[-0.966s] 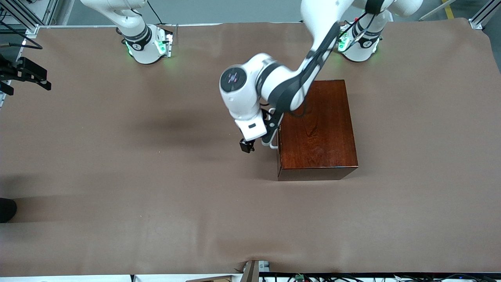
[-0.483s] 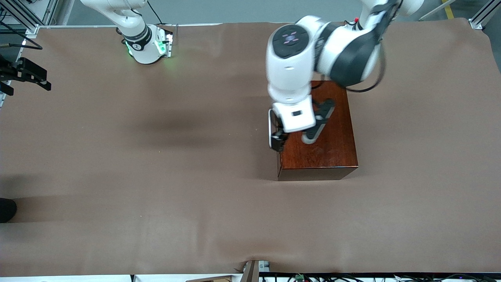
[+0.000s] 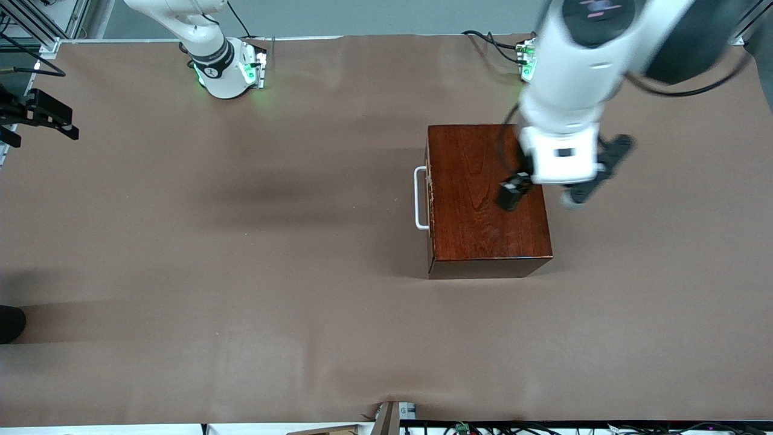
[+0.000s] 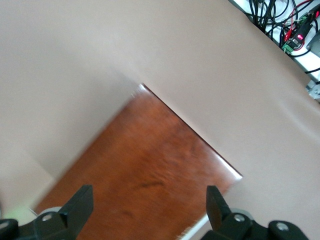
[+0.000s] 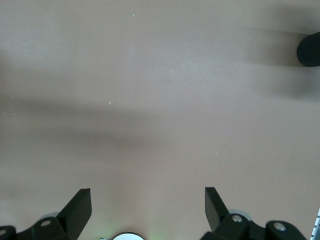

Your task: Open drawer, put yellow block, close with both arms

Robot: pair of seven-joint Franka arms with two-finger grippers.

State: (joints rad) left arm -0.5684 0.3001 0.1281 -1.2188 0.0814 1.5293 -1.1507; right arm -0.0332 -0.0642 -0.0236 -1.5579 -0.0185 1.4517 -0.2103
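The dark mahogany box (image 3: 477, 205) stands on the brown table nearer the left arm's end. Its drawer is shut flush, and only its narrow front (image 3: 429, 199) and white U-shaped handle (image 3: 420, 198) show. My left gripper (image 3: 522, 190) hangs high over the box's top, toward the edge at the left arm's end. It is open and empty, and the left wrist view shows it (image 4: 150, 205) over the box's glossy top (image 4: 150, 160). My right gripper (image 5: 147, 210) is open and empty over bare table and at the left edge of the front view. The yellow block is not in view.
My black right gripper juts in at the right arm's end of the table. A dark round object (image 3: 11, 323) sits at that same end, nearer the front camera, and also shows in the right wrist view (image 5: 310, 49). Cables lie along the front edge.
My left arm has risen from the drawer's handle and swung over the box's top toward its own base. The box and drawer have not moved.
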